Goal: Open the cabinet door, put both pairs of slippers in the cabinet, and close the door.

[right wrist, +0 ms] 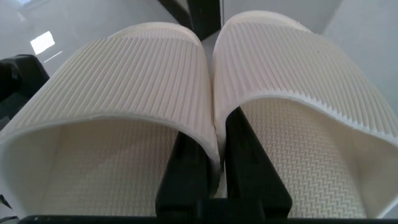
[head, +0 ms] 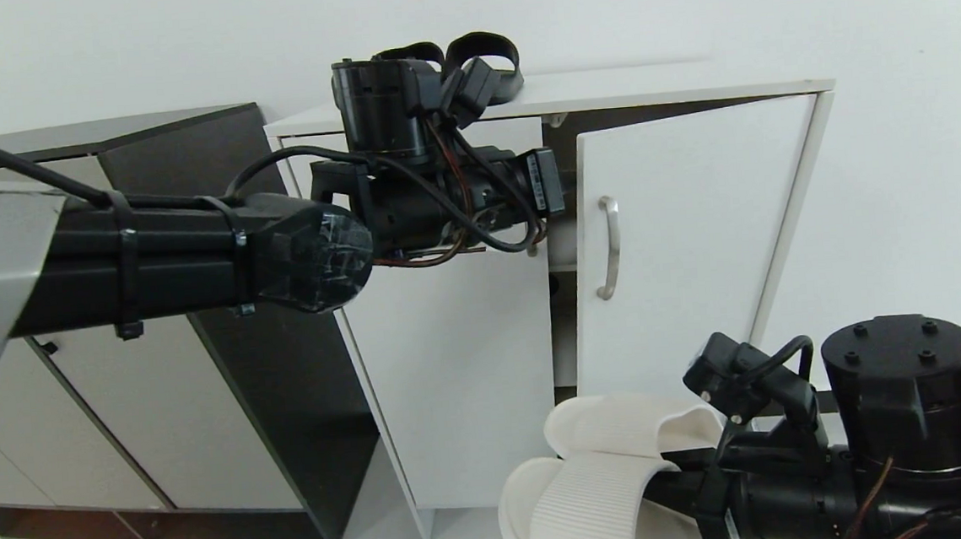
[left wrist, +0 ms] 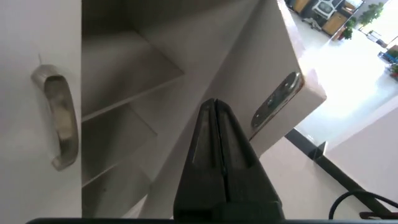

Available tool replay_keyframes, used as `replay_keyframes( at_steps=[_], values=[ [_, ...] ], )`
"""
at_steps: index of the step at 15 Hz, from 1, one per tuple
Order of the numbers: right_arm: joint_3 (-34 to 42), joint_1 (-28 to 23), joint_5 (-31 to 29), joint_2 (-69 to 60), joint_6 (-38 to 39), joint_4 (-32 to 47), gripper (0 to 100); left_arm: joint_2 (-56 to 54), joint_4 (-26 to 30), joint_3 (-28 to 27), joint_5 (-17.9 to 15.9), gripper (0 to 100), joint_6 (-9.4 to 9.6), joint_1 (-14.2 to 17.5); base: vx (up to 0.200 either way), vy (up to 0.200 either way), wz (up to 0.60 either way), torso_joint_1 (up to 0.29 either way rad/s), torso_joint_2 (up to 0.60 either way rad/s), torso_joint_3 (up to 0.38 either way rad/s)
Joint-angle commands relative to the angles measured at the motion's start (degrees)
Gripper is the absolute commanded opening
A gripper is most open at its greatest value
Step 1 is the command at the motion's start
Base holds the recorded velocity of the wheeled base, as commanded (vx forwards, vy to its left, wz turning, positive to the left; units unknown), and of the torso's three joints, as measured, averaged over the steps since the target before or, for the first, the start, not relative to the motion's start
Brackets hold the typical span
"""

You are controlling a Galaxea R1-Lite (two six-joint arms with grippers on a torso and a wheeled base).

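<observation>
The white cabinet has its right door ajar, leaving a dark gap in the middle. A black pair of slippers lies on its top. My left gripper is shut with nothing in it and points into the gap, between the left door's handle and the right door's handle. The shelves show inside. Low at the front right, my right gripper is shut on the white pair of slippers, pinching their adjoining side walls together.
A dark cabinet with light door panels stands against the white cabinet's left side. A plain white wall is behind both. Open floor lies in front of the cabinets.
</observation>
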Motion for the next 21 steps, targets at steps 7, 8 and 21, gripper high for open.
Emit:
replay_keyframes(
  at_steps=[7, 8, 21],
  values=[
    [-0.35, 4.44, -1.65, 1.66, 0.36, 0.11, 0, -3.67, -0.30, 4.28, 0.40, 0, -0.12, -10.22, -0.200, 0.000, 0.00, 0.003, 0.00, 0.001],
    [-0.61, 4.44, -2.45, 1.83, 0.45, 0.02, 0, -3.76, -0.39, 4.28, 0.40, 0, -0.12, -10.93, -0.200, 0.000, 0.00, 0.002, 0.00, 0.007],
    [-15.46, -4.52, -35.93, 17.65, 8.45, -1.92, 0, -63.26, 20.27, 46.20, 41.36, 0, 10.86, 12.37, -0.031, 0.000, 0.00, 0.000, 0.00, 0.001]
  ],
)
